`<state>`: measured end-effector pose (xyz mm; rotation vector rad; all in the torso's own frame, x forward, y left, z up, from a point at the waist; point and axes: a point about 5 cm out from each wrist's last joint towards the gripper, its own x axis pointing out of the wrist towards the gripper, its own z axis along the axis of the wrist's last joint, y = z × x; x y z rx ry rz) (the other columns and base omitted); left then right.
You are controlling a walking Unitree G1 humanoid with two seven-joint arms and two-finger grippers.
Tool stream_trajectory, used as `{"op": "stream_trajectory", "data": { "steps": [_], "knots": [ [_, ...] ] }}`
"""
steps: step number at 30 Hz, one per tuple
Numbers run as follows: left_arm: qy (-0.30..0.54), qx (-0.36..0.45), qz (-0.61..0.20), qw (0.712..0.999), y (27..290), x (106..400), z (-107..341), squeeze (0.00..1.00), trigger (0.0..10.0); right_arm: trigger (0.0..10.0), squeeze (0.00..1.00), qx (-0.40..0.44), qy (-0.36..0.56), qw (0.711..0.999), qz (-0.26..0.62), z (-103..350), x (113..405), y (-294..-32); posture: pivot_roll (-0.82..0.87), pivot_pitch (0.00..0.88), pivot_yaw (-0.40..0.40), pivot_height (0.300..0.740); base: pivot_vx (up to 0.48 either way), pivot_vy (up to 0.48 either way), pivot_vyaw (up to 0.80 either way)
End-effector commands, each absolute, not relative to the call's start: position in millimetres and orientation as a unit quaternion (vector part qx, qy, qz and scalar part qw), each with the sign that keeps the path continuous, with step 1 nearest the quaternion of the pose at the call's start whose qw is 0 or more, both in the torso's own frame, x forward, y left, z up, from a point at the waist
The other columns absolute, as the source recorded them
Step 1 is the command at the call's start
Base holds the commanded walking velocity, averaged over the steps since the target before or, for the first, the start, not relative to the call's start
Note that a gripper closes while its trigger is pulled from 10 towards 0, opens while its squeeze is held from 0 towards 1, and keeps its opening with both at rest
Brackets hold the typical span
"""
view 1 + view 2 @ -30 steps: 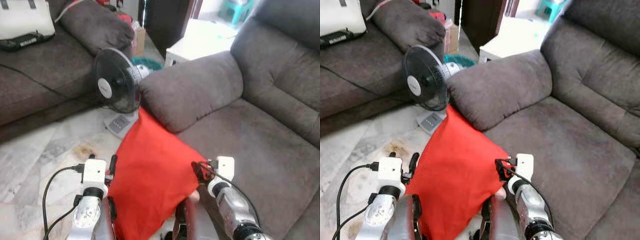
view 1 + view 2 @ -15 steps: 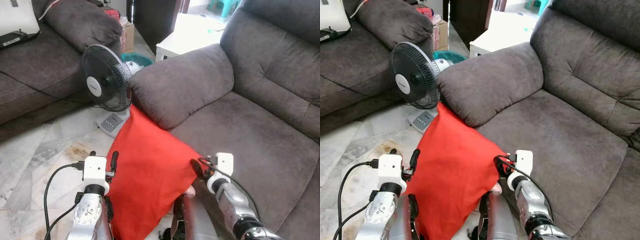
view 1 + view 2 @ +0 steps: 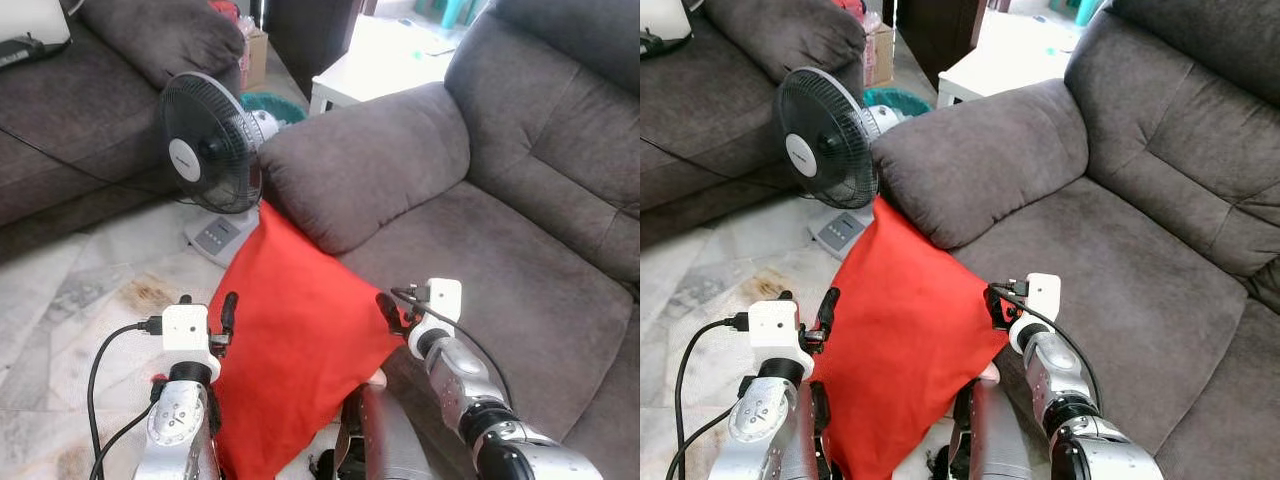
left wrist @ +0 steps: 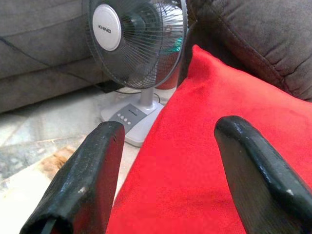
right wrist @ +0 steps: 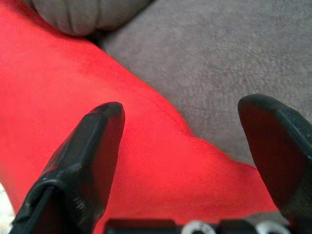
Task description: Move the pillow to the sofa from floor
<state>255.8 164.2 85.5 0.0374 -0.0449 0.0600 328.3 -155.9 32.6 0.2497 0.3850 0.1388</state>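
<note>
A red pillow (image 3: 300, 340) hangs tilted in front of me, its upper corner beside the grey sofa's armrest (image 3: 370, 170) and its right corner over the edge of the sofa seat (image 3: 520, 270). My left gripper (image 3: 224, 318) presses against the pillow's left side, and its fingers (image 4: 97, 161) stand open over the red cloth. On the pillow's right corner sits my right gripper (image 3: 388, 308), also open, with the red fabric (image 5: 146, 161) and the grey seat showing between its fingers (image 5: 92, 151). The pillow is held between the two arms, off the floor.
A black standing fan (image 3: 210, 145) on a grey base stands on the marble floor (image 3: 80, 300) just left of the armrest. A second grey sofa (image 3: 70, 120) lies at the far left. A white low table (image 3: 390, 55) stands behind the armrest.
The whole view has shifted as the camera moved. Both arms still hold the pillow between them, now a little higher in the picture and nearer the sofa seat.
</note>
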Motion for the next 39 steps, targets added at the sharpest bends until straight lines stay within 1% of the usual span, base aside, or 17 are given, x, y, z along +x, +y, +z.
{"op": "stream_trajectory", "data": {
  "steps": [1,3,6,8,9,12,14,16,29,35,39],
  "knots": [
    [-0.015,-0.001,0.031,0.999,160,253,86,0.00,10.0,10.0,0.00,0.113,0.198,0.972,0.060,35,331,-165,0.20,0.180,-0.238,0.535,0.000,0.000,0.00],
    [-0.014,-0.005,0.031,0.999,159,252,86,0.00,10.0,10.0,0.00,0.108,0.198,0.972,0.064,37,332,-165,0.20,0.182,-0.240,0.535,0.000,0.000,0.00],
    [-0.004,-0.017,0.026,0.999,157,250,85,0.00,10.0,10.0,0.00,0.075,0.217,0.968,0.103,38,334,-158,0.20,0.191,-0.254,0.535,0.000,0.000,0.00],
    [-0.001,-0.021,0.025,0.999,157,249,85,0.00,10.0,10.0,0.00,0.064,0.223,0.966,0.111,38,335,-156,0.20,0.192,-0.256,0.535,0.000,0.000,0.00],
    [0.005,-0.029,0.022,0.999,156,248,84,0.00,10.0,10.0,0.00,0.046,0.245,0.960,0.127,35,333,-153,0.20,0.198,-0.261,0.535,0.000,0.000,0.00],
    [0.011,-0.036,0.018,0.999,154,247,83,0.00,10.0,10.0,0.00,0.043,0.258,0.955,0.143,33,332,-151,0.20,0.200,-0.262,0.535,0.000,0.000,0.00],
    [0.018,-0.037,0.008,0.999,152,245,82,0.00,10.0,10.0,0.00,0.046,0.281,0.946,0.155,30,330,-149,0.20,0.201,-0.263,0.535,0.000,0.000,0.00],
    [0.022,-0.037,0.003,0.999,150,243,81,0.00,10.0,10.0,0.00,0.031,0.298,0.940,0.161,26,327,-151,0.20,0.201,-0.264,0.535,0.000,0.000,0.00],
    [0.035,-0.042,-0.009,0.998,147,244,80,0.00,10.0,10.0,0.00,0.022,0.298,0.939,0.167,28,328,-155,0.20,0.205,-0.258,0.535,0.000,0.000,0.00],
    [0.034,-0.039,-0.011,0.999,149,247,81,0.00,10.0,10.0,0.00,0.002,0.255,0.945,0.205,48,341,-155,0.19,0.194,-0.257,0.535,0.000,0.000,0.00],
    [0.030,-0.041,-0.015,0.999,146,249,82,0.00,10.0,10.0,0.00,-0.008,0.236,0.940,0.246,57,345,-155,0.19,0.186,-0.255,0.535,0.000,0.000,0.00]
  ]
}}
